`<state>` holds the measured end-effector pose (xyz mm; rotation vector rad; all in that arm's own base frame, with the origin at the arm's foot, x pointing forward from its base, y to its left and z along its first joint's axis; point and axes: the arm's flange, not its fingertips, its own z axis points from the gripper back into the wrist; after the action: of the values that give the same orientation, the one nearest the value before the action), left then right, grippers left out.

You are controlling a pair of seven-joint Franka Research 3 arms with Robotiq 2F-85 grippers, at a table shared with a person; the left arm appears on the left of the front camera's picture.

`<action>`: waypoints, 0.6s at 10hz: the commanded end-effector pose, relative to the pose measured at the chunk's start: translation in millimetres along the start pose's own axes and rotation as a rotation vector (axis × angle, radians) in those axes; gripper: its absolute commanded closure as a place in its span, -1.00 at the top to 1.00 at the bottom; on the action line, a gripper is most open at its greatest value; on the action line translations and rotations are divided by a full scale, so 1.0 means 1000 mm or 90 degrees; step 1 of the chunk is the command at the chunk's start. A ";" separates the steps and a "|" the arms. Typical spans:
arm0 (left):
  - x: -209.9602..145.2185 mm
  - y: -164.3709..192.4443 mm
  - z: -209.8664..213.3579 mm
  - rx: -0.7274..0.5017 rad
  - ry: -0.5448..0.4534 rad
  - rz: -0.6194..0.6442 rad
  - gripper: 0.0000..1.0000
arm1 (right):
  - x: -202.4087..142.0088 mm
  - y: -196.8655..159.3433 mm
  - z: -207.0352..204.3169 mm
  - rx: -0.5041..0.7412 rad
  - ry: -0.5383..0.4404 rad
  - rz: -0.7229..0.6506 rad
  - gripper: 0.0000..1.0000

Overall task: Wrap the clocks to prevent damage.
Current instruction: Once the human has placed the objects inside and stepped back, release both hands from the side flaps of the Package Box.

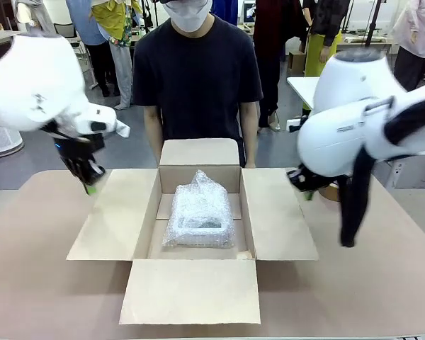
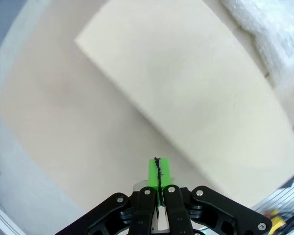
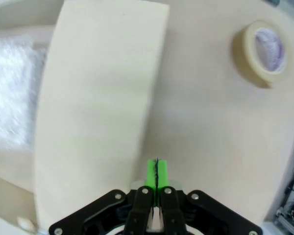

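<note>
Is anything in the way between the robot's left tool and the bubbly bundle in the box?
Only the box itself: its open left flap and left wall lie between the shut left tool and the bubble-wrapped bundle. From above, nothing covers the bundle.

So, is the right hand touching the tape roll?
Apart. The right wrist view shows the shut right hand above the table, with bare surface between it and the tape roll.
</note>
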<state>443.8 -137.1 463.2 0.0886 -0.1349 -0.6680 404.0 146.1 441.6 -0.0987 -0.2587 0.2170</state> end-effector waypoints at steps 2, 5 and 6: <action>-0.058 0.030 0.040 -0.008 -0.064 -0.115 -0.99 | -0.033 -0.042 0.046 -0.089 0.031 0.120 -0.98; -0.055 0.040 0.053 0.020 -0.064 -0.108 -0.99 | -0.032 -0.047 0.056 -0.083 0.039 0.096 -0.98; -0.055 0.040 0.053 0.020 -0.064 -0.108 -0.99 | -0.032 -0.047 0.056 -0.083 0.039 0.096 -0.98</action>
<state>410.5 -66.8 516.6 0.1114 -0.2520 -0.8461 365.0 90.2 499.6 -0.2481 -0.2011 0.3392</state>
